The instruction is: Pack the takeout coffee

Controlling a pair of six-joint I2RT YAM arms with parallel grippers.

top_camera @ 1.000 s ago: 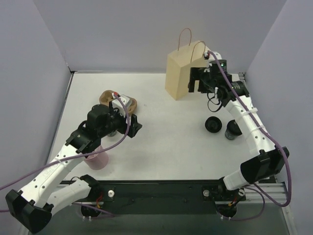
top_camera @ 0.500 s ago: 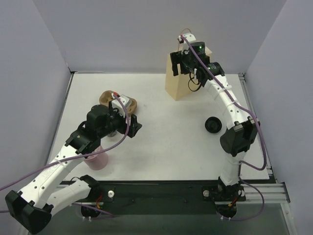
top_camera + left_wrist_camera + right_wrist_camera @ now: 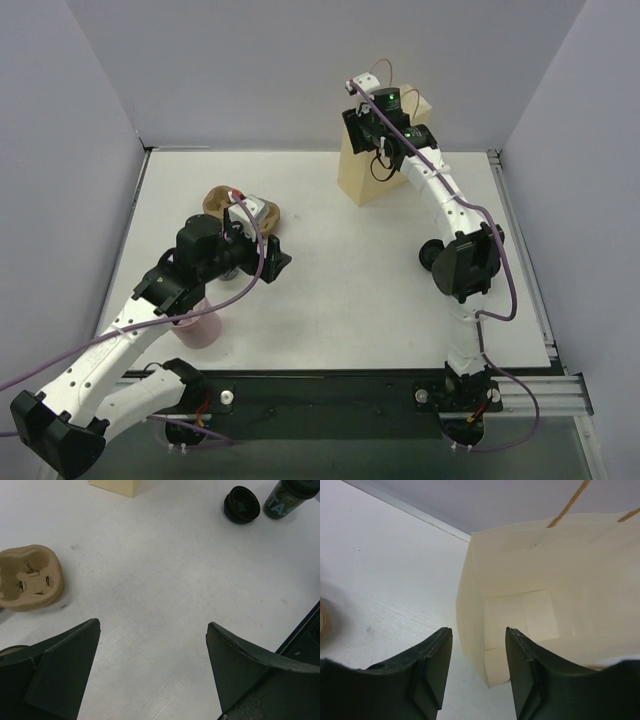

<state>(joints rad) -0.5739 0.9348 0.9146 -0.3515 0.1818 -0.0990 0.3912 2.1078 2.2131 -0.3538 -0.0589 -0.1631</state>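
1. Near left, the pink cup (image 3: 203, 330) stands on the table (image 3: 340, 290), partly hidden under the left arm (image 3: 120, 335).
2. Just beyond it, the left pincer (image 3: 152, 627) hangs over the left middle of the table. Its fingers are spread wide, gripping nothing, and only white table shows between them.
3. At the right middle, the takeout coffee (image 3: 289, 497), a dark cup with pale lettering, sits on the table touched by neither pincer. It is just right of a low round black piece (image 3: 241, 504). The left wrist view cuts off its top, so I cannot tell how its lid sits. From above it is hidden behind the elbow of the right arm (image 3: 465, 265). It is outside the bag and well apart from it.
4. Farther left, the brown two-well pulp tray (image 3: 240, 205) lies flat on the table, just beyond the left pincer.
5. At the far side, the tan paper bag (image 3: 358, 180) stands upright, mouth open and handles up. The right wrist view shows its pale floor.
6. The right pincer (image 3: 477, 635) hovers above the bag's mouth, over its left wall. Its fingers are parted by a moderate gap and hold nothing.
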